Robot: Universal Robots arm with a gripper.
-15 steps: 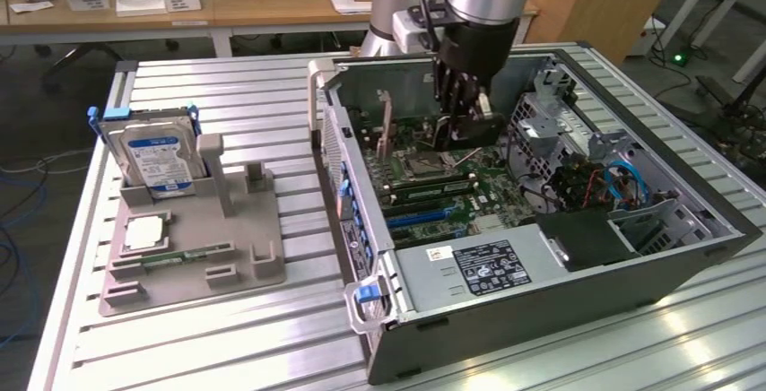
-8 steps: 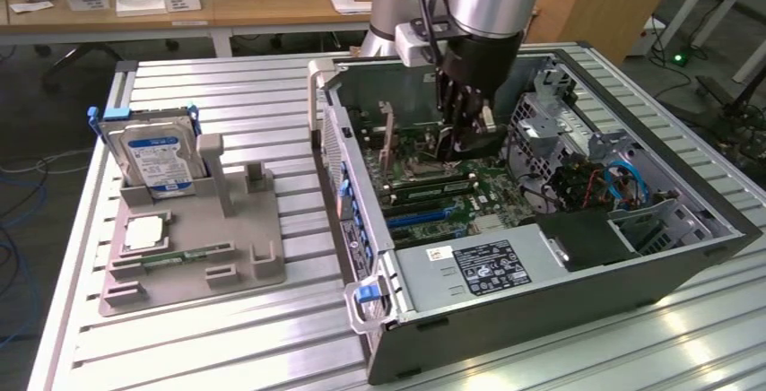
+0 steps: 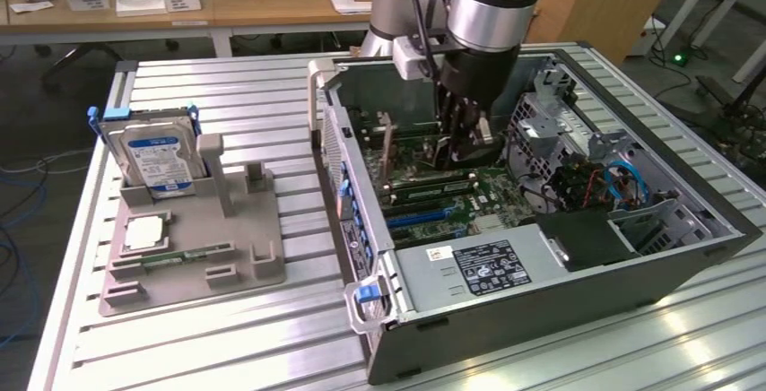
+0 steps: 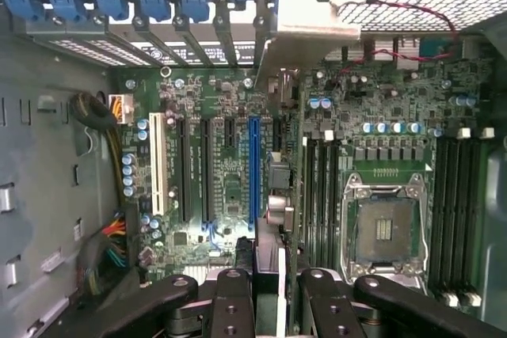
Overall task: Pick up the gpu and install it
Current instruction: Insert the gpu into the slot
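Note:
The gpu (image 4: 274, 173) appears edge-on in the wrist view, a thin dark card running from between my fingers to its silvery bracket (image 4: 305, 29) at the case's rear wall. My gripper (image 4: 269, 294) is shut on the card, with black fingers (image 4: 230, 302) on either side. The card stands upright over the motherboard (image 4: 214, 116), just beside the long blue slot (image 4: 253, 168). Whether its edge sits in a slot I cannot tell. In the exterior view my gripper (image 3: 467, 151) reaches down into the open computer case (image 3: 670, 247), above the green board (image 3: 437, 198).
A grey holder (image 3: 228, 256) at the exterior view's left carries a silver hard drive (image 3: 156, 160), a processor chip (image 3: 143, 232) and a green memory stick (image 3: 186, 255). Inside the case are a power supply (image 3: 479, 270), drive cage (image 3: 562, 131), blue cables (image 3: 622, 185) and the CPU socket (image 4: 386, 231).

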